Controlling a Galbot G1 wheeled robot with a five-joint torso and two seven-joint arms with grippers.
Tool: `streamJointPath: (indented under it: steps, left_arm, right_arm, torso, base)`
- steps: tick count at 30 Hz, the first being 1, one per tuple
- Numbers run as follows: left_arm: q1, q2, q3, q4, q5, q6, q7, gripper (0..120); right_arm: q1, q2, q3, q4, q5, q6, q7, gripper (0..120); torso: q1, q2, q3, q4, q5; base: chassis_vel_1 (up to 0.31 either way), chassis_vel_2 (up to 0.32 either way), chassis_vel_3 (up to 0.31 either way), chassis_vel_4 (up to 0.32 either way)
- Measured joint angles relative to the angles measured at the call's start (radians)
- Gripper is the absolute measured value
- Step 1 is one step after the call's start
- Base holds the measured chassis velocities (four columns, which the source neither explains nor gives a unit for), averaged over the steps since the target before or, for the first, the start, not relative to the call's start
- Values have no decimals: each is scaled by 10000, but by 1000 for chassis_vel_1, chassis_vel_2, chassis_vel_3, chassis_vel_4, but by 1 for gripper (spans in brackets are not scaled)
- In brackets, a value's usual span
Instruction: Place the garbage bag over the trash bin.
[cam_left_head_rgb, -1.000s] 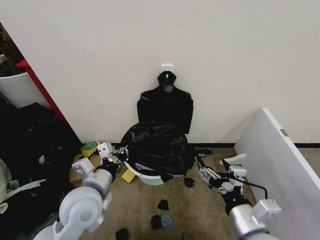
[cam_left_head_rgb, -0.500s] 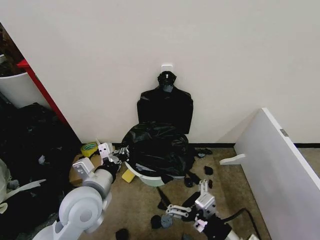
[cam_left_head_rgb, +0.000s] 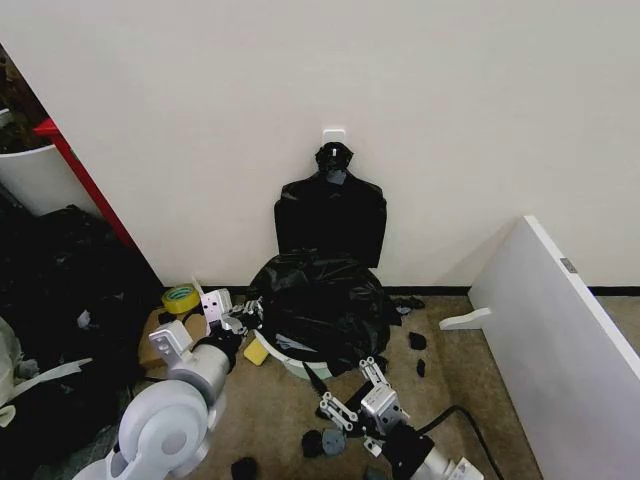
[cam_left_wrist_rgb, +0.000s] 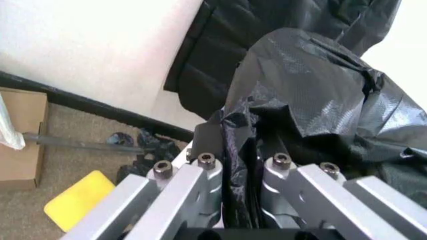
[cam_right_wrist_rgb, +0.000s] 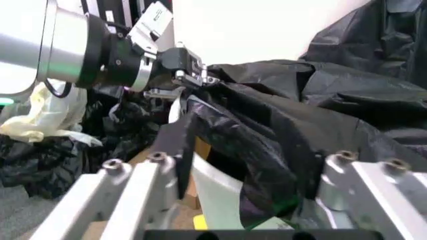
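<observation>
Between left gripper (cam_left_wrist_rgb: 243, 172) fingers, clamped garbage bag (cam_left_head_rgb: 318, 300) edge, right gripper (cam_left_head_rgb: 352, 392) fingers apart beside bag.

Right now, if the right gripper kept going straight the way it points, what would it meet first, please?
Most likely the garbage bag draped over the trash bin: the open right gripper points at its near side, though depth is uncertain.
</observation>
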Motion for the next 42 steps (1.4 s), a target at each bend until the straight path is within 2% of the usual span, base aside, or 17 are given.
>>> streamJointPath:
  steps: [4, 6, 10, 21, 24, 36, 42]
  left_arm:
    - [-20, -25, 23, 7, 0, 3, -13, 5]
    - [-21, -26, 24, 8, -2, 4, -18, 5]
    - [-14, -22, 20, 5, -13, 5, -27, 5]
    - [-146, -121, 33, -60, -425, 26, -303, 5]
    - [-194, -158, -2, -211, -947, 51, -572, 5]
    - [-199, -216, -59, -454, -1610, 115, -1097, 5]
    - [-192, -215, -90, -578, -1819, 190, -1238, 5]
  right_arm:
    - [-32, -51, 25, -171, -435, -5, 93, 20]
    - [-54, -71, 35, -175, -487, -4, 94, 18]
    - [-124, -214, 104, -179, -735, 19, 94, 0]
    - [-418, -379, -16, -322, -1336, 383, -191, 0]
    - [-457, -382, -124, -652, -1715, 695, -352, 0]
    - [535, 517, -796, -2137, -2645, 1049, -536, 0]
    - [1131, 886, -845, -3429, -2898, 1174, -275, 0]
  torso:
    - [0, 0, 0, 0, 1]
    - [0, 0, 0, 0, 1]
    - [0, 0, 0, 0, 1]
    - [0, 0, 0, 0, 0]
    - [0, 0, 0, -1, -1]
    - [0, 0, 0, 0, 0]
    - [0, 0, 1, 1, 2]
  base:
    - [0, 0, 0, 0]
    - [0, 0, 0, 0]
    - [0, 0, 0, 0]
    - [0, 0, 0, 0]
    - [0, 0, 0, 0]
    - [0, 0, 0, 0]
    - [0, 0, 0, 0]
